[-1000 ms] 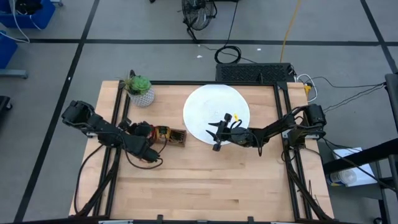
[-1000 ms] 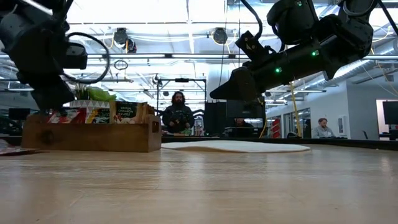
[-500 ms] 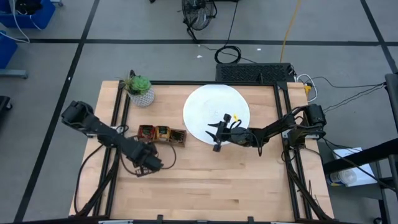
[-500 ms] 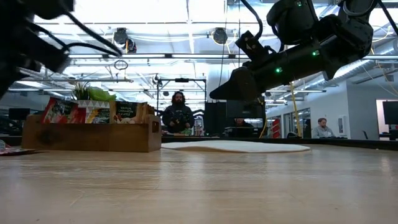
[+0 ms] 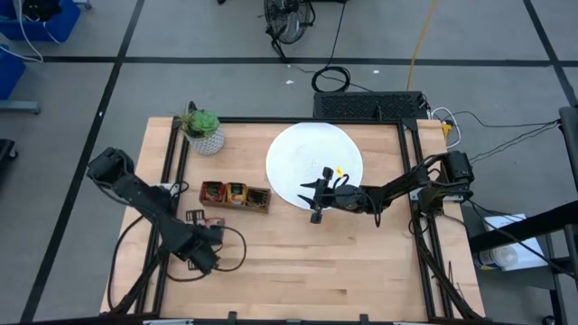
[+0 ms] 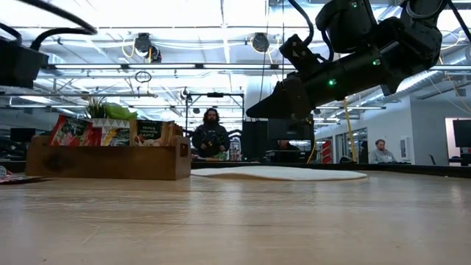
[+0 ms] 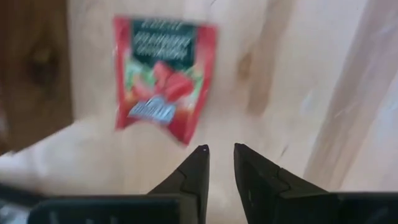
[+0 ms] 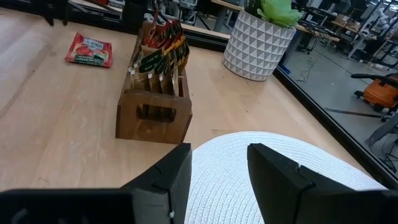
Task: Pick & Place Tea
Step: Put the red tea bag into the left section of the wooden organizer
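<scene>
A red tea sachet (image 7: 163, 74) lies flat on the wood (image 5: 195, 217), just in front of the brown tray's left end. More tea sachets (image 8: 158, 53) stand upright in that tray. My left gripper (image 7: 219, 149) points down over bare table near the sachet, toward the near edge (image 5: 203, 255). Its fingers stand a narrow gap apart with nothing between them. My right gripper (image 8: 217, 168) hovers open and empty over the near-left rim of the white disc (image 5: 314, 158), pointing toward the tray.
A green plant in a white pot (image 5: 204, 131) stands at the far left corner. Black frame rails (image 5: 167, 181) run along the table's left and right sides. Bare wood (image 5: 316, 262) stretches along the near side. People (image 6: 211, 134) are in the room behind.
My left gripper has swung away from the tray toward the table's near edge and rolled at the wrist. The red sachet beside the tray, covered by the arm before, now lies in plain sight. My right arm has kept still.
</scene>
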Action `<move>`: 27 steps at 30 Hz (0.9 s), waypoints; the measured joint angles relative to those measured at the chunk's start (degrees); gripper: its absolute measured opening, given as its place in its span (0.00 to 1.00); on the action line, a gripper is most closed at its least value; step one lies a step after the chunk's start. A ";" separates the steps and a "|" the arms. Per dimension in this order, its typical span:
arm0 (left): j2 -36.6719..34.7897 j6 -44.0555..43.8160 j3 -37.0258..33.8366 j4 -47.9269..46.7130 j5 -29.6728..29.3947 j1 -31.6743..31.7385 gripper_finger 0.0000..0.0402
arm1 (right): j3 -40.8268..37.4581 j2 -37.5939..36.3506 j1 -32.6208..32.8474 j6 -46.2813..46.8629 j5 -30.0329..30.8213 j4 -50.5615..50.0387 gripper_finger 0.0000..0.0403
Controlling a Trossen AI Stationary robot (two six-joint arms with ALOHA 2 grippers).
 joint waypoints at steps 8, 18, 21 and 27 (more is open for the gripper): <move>0.02 6.32 -3.95 5.74 -2.37 -4.38 0.17 | 0.02 0.00 0.00 -0.03 -0.01 -0.03 0.35; 0.07 -4.81 -6.38 23.39 -1.74 -6.33 0.04 | 0.00 0.00 0.00 0.04 -0.01 0.01 0.35; 0.07 -7.08 -8.12 33.55 -4.54 -4.98 0.02 | 0.00 0.00 0.00 0.07 -0.01 0.01 0.35; 0.07 -5.12 -8.01 28.16 0.57 -2.34 0.09 | 0.01 0.00 0.00 0.09 0.00 0.04 0.35</move>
